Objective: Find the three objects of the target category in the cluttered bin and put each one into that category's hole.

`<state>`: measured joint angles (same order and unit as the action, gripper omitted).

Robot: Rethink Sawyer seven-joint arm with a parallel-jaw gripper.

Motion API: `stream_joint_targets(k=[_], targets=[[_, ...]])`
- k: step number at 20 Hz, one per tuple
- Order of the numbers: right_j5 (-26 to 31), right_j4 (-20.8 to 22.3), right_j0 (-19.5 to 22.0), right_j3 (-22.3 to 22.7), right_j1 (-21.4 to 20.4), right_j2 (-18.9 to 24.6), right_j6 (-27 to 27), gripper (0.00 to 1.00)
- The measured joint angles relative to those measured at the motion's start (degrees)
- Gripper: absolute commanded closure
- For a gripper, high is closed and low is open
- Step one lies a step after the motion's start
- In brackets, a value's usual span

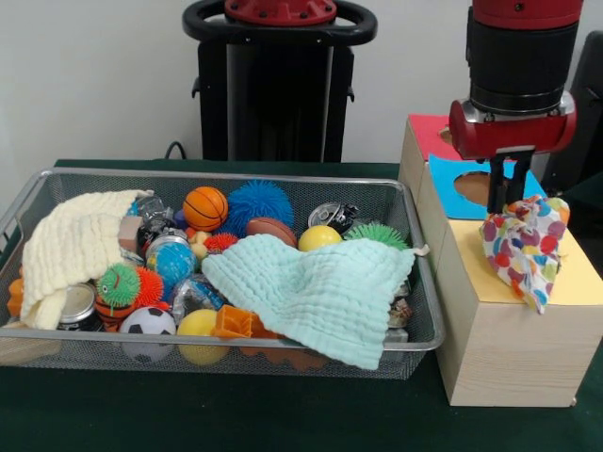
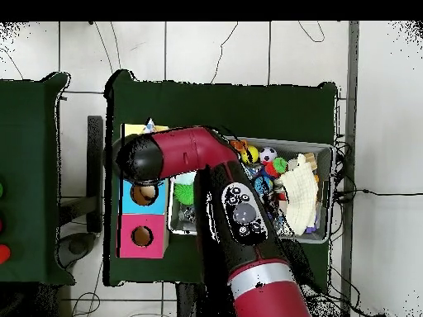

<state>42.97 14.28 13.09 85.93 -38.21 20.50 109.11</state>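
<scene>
A: Where is the arm, and what is its claw doing?

B: The red and black arm comes straight down at the right of the front view; its claw (image 1: 507, 193) is pinching the top of a polka-dot cloth (image 1: 521, 247), which hangs over the yellow top of the wooden box (image 1: 499, 325), just beside the blue panel's hole (image 1: 474, 187).

A: What is hidden?

B: The fingertips are buried in the cloth; overhead, the arm covers the claw and much of the wire bin (image 1: 415, 325).

A: How does the cloth lie?

B: Long axis roughly vertical, its lower corner pointing down.
</scene>
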Motion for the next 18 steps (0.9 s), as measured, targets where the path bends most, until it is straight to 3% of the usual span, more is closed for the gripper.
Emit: stream_joint_targets(k=[18], targets=[[-4.8, 0.0, -0.8, 3.2, 0.8, -2.2, 0.0, 1.00]])
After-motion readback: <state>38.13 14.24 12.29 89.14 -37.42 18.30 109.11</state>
